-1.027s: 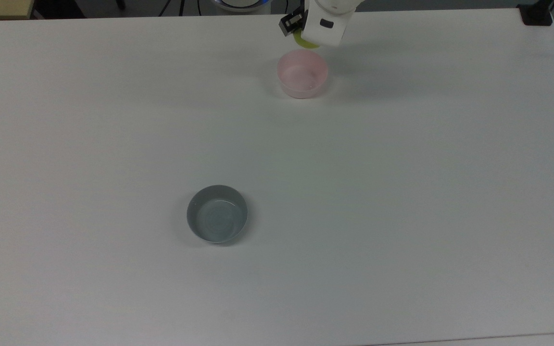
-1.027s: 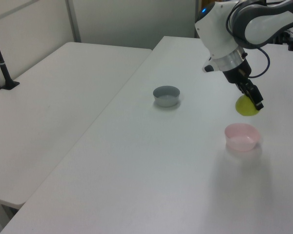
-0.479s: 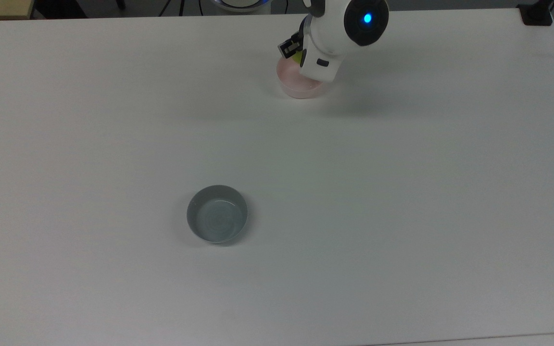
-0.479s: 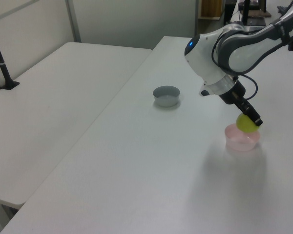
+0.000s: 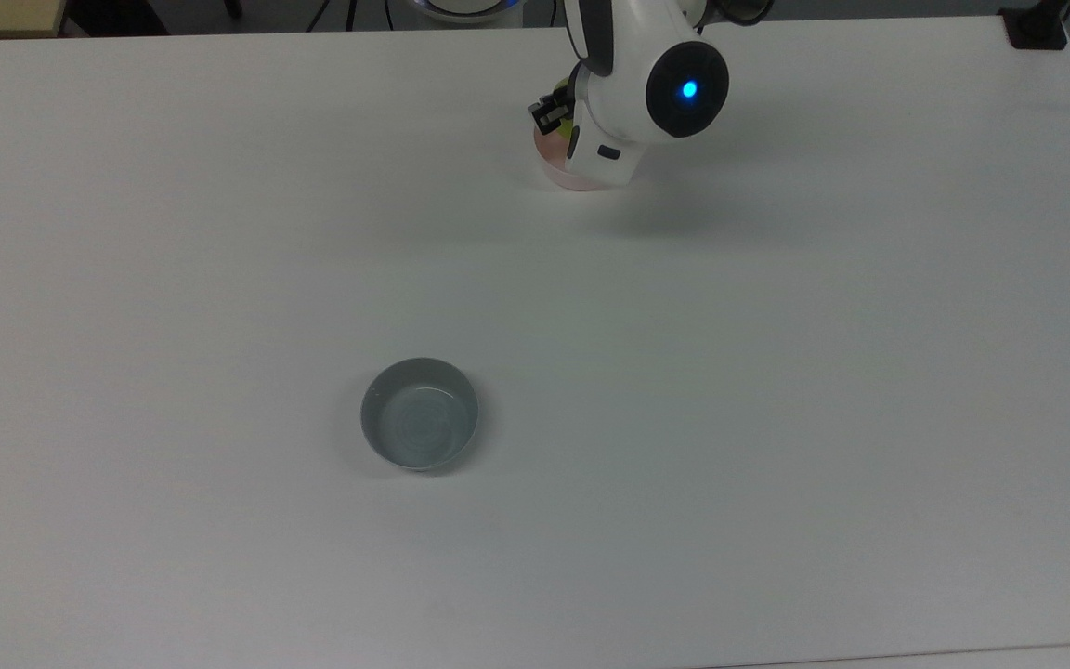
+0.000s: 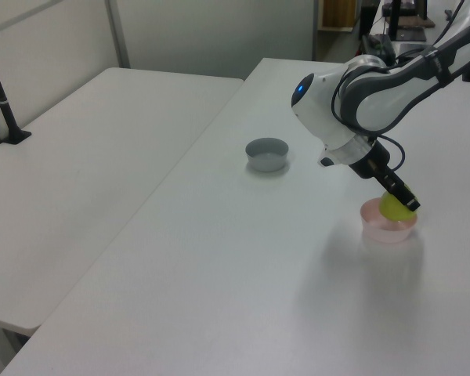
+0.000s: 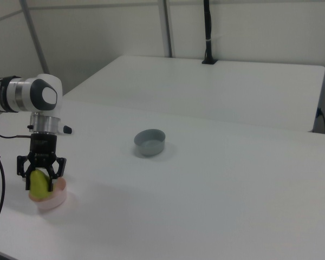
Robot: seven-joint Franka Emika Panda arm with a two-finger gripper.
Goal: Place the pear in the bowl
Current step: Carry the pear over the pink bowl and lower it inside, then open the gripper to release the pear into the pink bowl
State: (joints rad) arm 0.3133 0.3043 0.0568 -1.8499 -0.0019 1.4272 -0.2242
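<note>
While gripped by the robot's black two-finger jaws [image 7: 41,176], which pinch its sides, the small yellow-green pear [image 7: 39,184] sits low inside the small round pale pink bowl [image 7: 50,200] on the white tabletop [image 7: 216,189]. A grey-blue round bowl [image 7: 150,142] stands well apart from it, toward the right view's right.

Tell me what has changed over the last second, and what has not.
The gripper lowered the pear nearly straight down toward the pink bowl, so the pear now sits low at the bowl's rim, the fingers still closed on it. The grey-blue bowl and the pink bowl stayed put.
</note>
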